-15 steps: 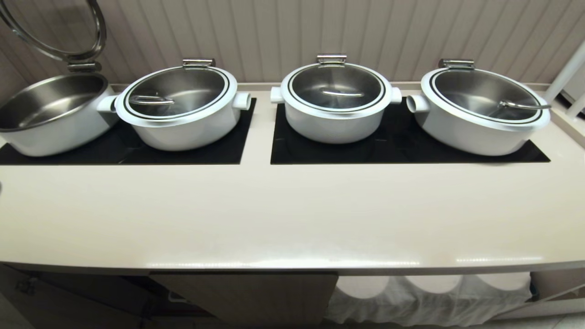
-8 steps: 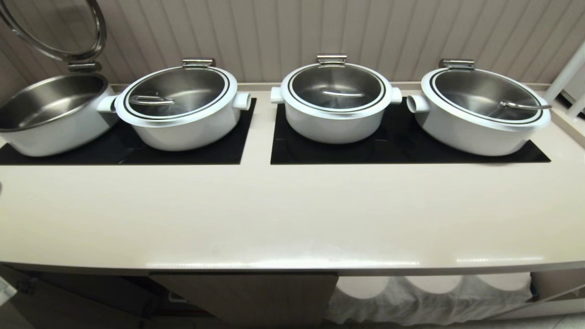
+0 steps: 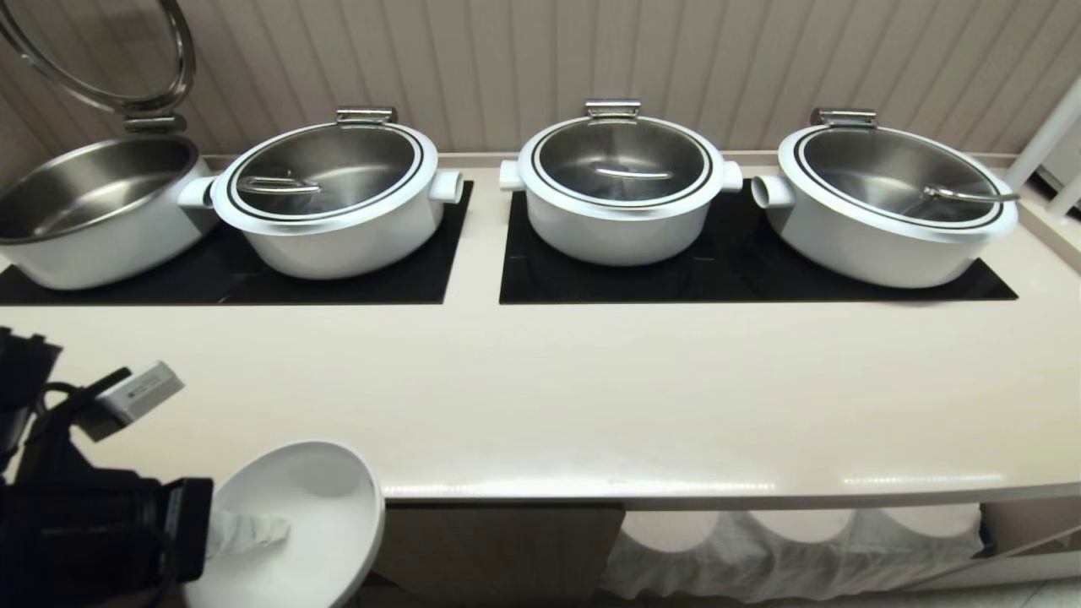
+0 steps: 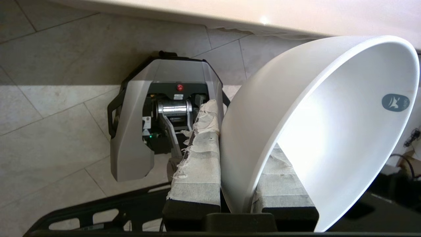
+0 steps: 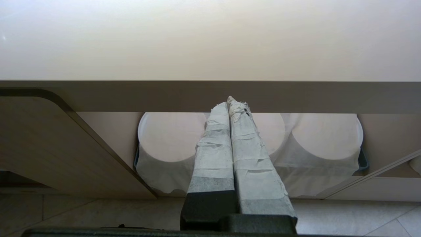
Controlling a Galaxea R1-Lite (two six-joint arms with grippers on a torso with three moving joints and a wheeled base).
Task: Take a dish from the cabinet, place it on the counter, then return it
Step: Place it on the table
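The dish (image 3: 314,500) is a plain white bowl, tilted at the lower left of the head view, where it overlaps the front edge of the cream counter (image 3: 591,397). My left gripper (image 3: 253,530) is shut on its wall, with one taped finger inside and one outside. In the left wrist view the dish (image 4: 332,108) fills the frame beside the left gripper (image 4: 243,131). My right gripper (image 5: 230,102) hangs shut and empty below the counter, facing the cabinet (image 5: 49,141), whose door stands open.
Several big white pots with glass lids (image 3: 621,181) stand on black glass panels (image 3: 743,270) at the back; the leftmost pot (image 3: 93,207) has its lid raised. Plates under a white cloth (image 5: 171,138) sit in the cabinet. My base (image 4: 138,131) stands on the tiled floor.
The left arm has moved into the head view at the lower left, bringing the white dish up to the counter's front edge. The pots have not moved.
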